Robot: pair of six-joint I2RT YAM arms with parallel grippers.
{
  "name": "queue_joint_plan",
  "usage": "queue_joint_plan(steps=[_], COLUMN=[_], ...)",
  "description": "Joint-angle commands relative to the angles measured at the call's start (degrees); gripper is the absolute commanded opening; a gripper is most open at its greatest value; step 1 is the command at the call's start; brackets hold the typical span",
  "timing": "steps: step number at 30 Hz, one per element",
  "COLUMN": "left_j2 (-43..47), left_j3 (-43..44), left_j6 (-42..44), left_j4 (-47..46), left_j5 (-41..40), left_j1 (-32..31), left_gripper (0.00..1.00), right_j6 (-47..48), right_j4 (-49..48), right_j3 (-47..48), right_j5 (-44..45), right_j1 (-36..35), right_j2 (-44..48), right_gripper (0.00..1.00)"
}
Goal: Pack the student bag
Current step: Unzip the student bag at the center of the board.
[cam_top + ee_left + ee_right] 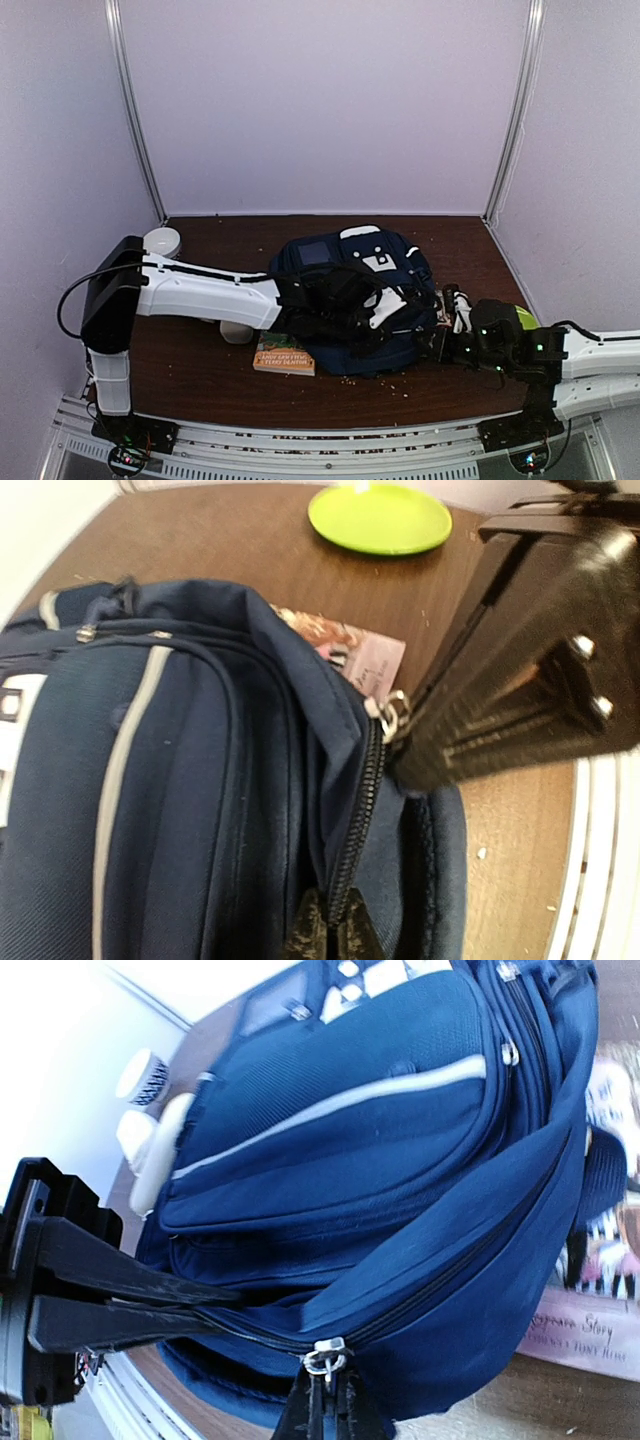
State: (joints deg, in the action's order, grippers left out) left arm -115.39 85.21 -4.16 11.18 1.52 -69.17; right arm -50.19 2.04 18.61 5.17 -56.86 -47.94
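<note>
- The word "Story" is read on the book (590,1330) in the right wrist view; the lettering on its cover seen from above is too blurred to read.
- The student bag (350,295) is laid mid-tabletop (200,380), partly over the books.
- The left jaws are pressed together on the bag's zipper edge; the right jaws are pinched on the zipper pull (325,1355).
- The green plate (380,518) is shown whole only by the left wrist view; from above it is mostly hidden by the right arm (590,360).
- Counted: one bag, two books, one plate, two white cups, the far white cup (160,240) and the near white cup (237,332).
</note>
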Motion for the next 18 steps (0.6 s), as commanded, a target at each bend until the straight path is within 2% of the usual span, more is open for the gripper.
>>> queue_joint_plan(steps=[1, 6, 11, 18], left_j2=[9.0, 14.5, 18.0, 22.2], left_j3=[-5.9, -11.6, -16.2, -22.4], left_j6=[-0.5, -0.5, -1.1, -3.6], left_j4=[-0.2, 0.0, 0.7, -0.2], left_j5=[-7.9, -10.7, -13.4, -15.5], left_j1=[1.8, 1.8, 1.9, 2.2], left_gripper=[0.00, 0.00, 0.00, 0.00], right_j6=[4.9, 6.8, 4.6, 0.2], right_j4=[6.4, 8.9, 9.3, 2.5], right_j3=[3.1, 4.8, 4.2, 0.1], right_j5=[6.6, 9.6, 13.9, 13.1], right_j1=[0.3, 0.4, 0.8, 4.5], right_j2=[2.3, 1.8, 0.7, -1.6], right_gripper=[0.00, 0.00, 0.00, 0.00])
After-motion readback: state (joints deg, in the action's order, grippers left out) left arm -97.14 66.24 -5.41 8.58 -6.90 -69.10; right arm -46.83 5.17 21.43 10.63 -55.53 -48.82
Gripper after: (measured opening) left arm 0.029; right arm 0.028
